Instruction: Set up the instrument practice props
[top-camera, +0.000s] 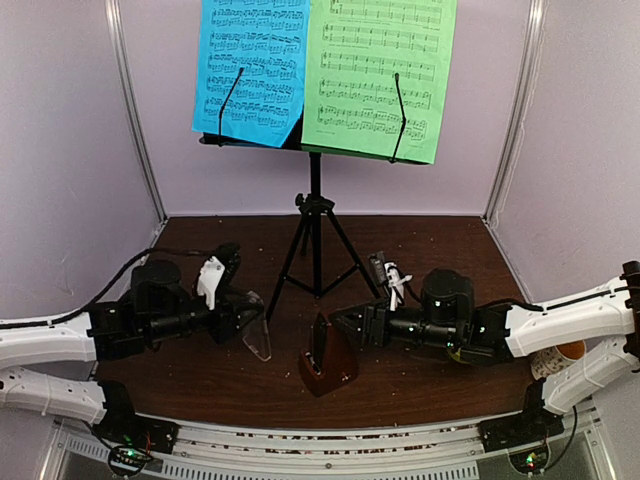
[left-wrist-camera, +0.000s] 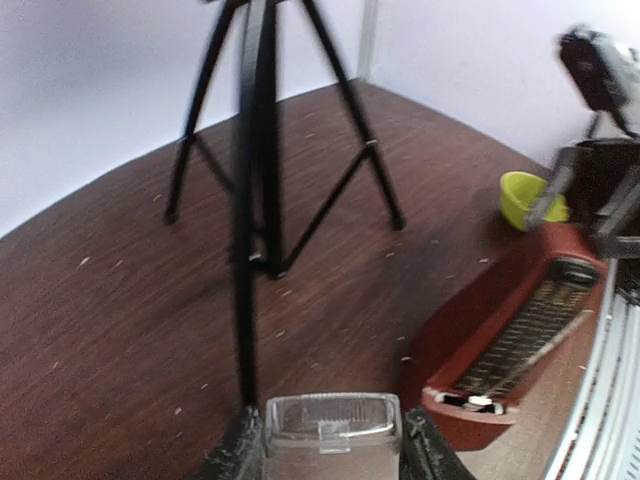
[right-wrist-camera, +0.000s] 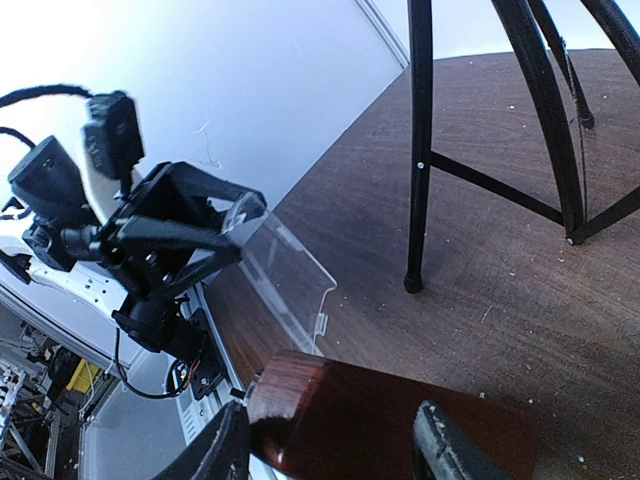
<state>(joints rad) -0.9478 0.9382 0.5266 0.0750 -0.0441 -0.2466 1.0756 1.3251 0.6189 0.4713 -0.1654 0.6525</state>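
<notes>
A: Top view first. Where's the task stuff?
B: The music stand (top-camera: 315, 215) is upright, back-centre of the table (top-camera: 440, 260). The blue sheet (top-camera: 250, 70) and green sheet (top-camera: 380, 75) sit side by side on its desk. The metronome (top-camera: 325, 362) stands on the table in front of the stand, between the arms. Its clear cover (top-camera: 258, 335) is off, tilted and lifted in the left gripper (top-camera: 240, 312).
A: Right side?
B: The right gripper (top-camera: 362, 325) is just beside the metronome's right flank. Contact isn't readable here.
A: Left wrist view.
B: The fingers (left-wrist-camera: 240, 450) are clamped on the cover's narrow end, a firm pinch. My guess is thin stiff plastic: light, slick, and it may crack if squeezed hard. Holding it by the edges looks right. The metronome is to the right with its face exposed.
A: Containers?
B: There's a yellow-green bowl (left-wrist-camera: 528, 198) beyond the metronome, too blurred to read its contents. The mug (top-camera: 550, 365) in the top view is mostly hidden behind the right arm, so same there.
A: Right wrist view.
B: The metronome body lies between that gripper's two fingers. They're not squeezing, just straddling it. It's a rigid reddish-brown case with sloped glossy sides, probably bottom-heavy. I'd grip it low near the base, since higher up it could slip. The left gripper shows across the table, cover pinched.
</notes>
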